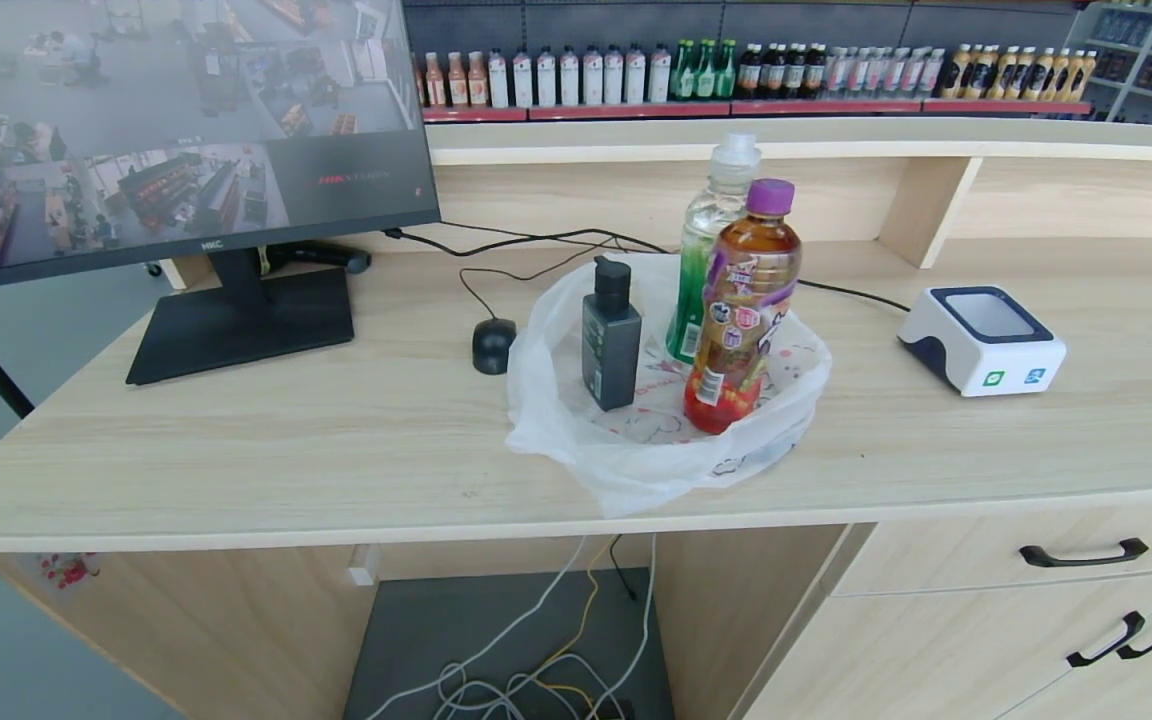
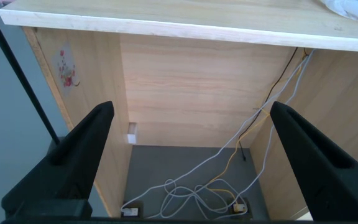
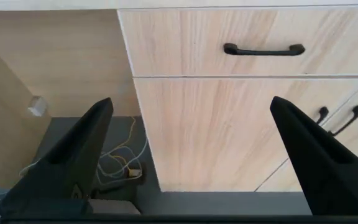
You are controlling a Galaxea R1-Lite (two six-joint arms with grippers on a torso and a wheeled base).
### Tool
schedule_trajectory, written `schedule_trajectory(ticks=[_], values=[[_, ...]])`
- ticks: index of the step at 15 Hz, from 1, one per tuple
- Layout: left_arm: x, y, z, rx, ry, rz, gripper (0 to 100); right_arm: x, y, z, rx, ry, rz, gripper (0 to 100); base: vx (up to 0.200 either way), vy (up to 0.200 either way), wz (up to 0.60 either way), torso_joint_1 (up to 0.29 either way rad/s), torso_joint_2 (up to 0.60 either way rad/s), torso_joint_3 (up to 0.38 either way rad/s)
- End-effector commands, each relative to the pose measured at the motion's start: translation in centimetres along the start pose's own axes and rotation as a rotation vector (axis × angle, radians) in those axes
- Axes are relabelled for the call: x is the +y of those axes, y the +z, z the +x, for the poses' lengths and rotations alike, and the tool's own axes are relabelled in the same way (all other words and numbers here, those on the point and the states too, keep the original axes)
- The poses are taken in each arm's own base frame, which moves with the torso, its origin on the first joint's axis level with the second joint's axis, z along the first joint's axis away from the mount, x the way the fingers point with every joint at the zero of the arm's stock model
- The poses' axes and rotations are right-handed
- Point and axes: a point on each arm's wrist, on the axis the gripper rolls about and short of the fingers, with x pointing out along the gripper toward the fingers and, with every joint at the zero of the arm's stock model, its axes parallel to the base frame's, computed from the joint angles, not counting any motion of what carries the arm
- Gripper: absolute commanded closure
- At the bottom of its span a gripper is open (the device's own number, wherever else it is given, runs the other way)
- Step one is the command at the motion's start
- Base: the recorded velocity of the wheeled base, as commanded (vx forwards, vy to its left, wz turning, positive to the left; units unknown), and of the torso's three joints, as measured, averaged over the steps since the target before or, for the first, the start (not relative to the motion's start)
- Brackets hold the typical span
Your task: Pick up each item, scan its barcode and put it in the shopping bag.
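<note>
Standing upright inside the slumped shopping bag (image 1: 546, 400) near the scanner (image 1: 981, 340), the dark bottle (image 1: 611, 340), clear bottle (image 1: 711, 225) and tea bottle (image 1: 741, 310) seemed packed, so the left gripper (image 2: 191, 112) and right gripper (image 3: 191, 106) hung spread, empty, above counter (image 1: 336, 430) height

Head: high, looking forward and down over the counter (image 1: 336, 440)
Left wrist: above counter height, facing the kneehole cables (image 2: 194, 186)
Right wrist: above counter height, near the drawers (image 3: 247, 62)
Shared: cables, drawers

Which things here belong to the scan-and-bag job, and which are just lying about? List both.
Job: purple-capped tea bottle, green-labelled clear bottle, dark bottle, shopping bag, barcode scanner.
Lying about: monitor, mouse, drawers.
</note>
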Motion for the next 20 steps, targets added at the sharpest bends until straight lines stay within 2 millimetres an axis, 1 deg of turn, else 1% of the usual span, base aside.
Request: schedule_trajectory(ticks=[1,3,4,5,8,13,15,20], values=[[0.0,0.0,0.0,0.0,0.0,0.0,0,0.21,-0.5,-0.09,-0.075,0.018,-0.009,0,0.0,0.0,0.0,0.0,0.0,0.0],[0.0,0.0,0.0,0.0,0.0,0.0,0,0.23,-0.69,0.15,-0.105,0.028,-0.048,0,0.0,0.0,0.0,0.0,0.0,0.0],[0.0,0.0,0.0,0.0,0.0,0.0,0,0.23,-0.88,0.17,-0.09,0.025,-0.085,0,0.0,0.0,0.0,0.0,0.0,0.0],[0.0,0.0,0.0,0.0,0.0,0.0,0,0.2,-0.99,0.18,-0.079,0.016,-0.076,0,0.0,0.0,0.0,0.0,0.0,0.0],[0.0,0.0,0.0,0.0,0.0,-0.002,0,0.05,-1.05,0.19,-0.072,-0.049,0.045,0,0.0,0.0,0.0,0.0,0.0,0.0],[0.0,0.0,0.0,0.0,0.0,-0.002,0,0.02,-1.05,0.18,-0.072,-0.064,0.041,0,0.0,0.0,0.0,0.0,0.0,0.0],[0.0,0.0,0.0,0.0,0.0,-0.002,0,0.02,-1.05,0.18,-0.072,-0.064,0.048,0,-0.2,0.0,0.0,0.005,0.0,0.0],[0.0,0.0,0.0,0.0,0.0,-0.002,0,0.02,-1.05,0.18,-0.072,-0.064,0.048,0,0.0,0.0,0.0,0.0,0.0,0.0]])
